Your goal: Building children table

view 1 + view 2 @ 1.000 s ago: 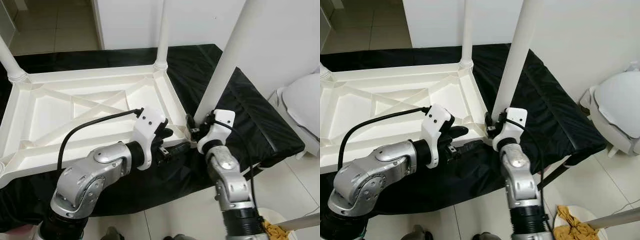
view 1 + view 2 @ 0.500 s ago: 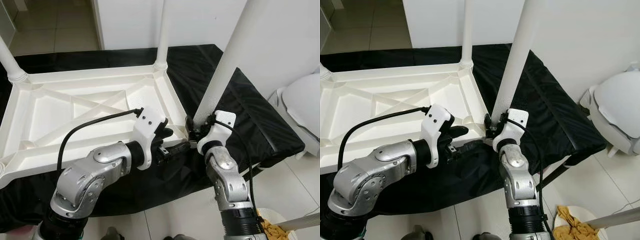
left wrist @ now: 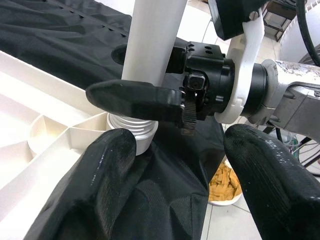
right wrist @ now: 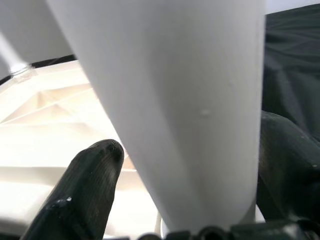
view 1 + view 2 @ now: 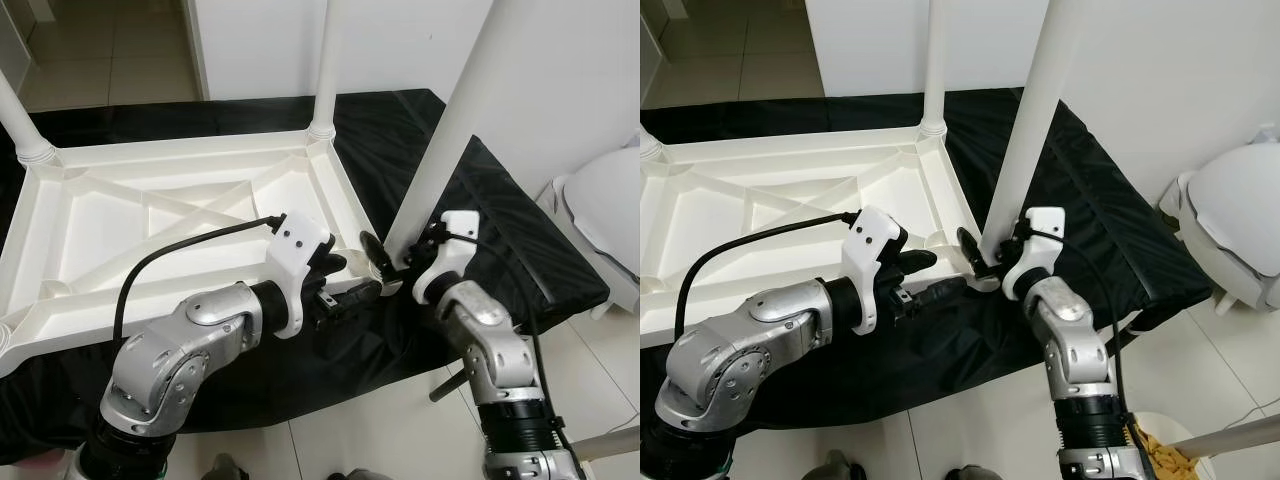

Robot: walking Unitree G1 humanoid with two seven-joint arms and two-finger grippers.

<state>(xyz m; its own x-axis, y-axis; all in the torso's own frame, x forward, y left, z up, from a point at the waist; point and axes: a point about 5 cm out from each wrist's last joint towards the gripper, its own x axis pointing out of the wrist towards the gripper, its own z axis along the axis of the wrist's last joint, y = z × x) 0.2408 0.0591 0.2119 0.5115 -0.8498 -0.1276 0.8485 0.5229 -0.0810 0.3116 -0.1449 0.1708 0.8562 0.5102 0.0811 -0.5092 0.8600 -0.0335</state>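
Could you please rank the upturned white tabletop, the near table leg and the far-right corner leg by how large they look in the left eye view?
1. upturned white tabletop
2. near table leg, though nearness to the camera inflates it
3. far-right corner leg

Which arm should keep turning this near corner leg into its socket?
Right, most likely. The right gripper already has its fingers around the base of the white leg, just above the threaded collar. The left gripper is open beside the tabletop's corner and holds nothing, so it suits bracing.
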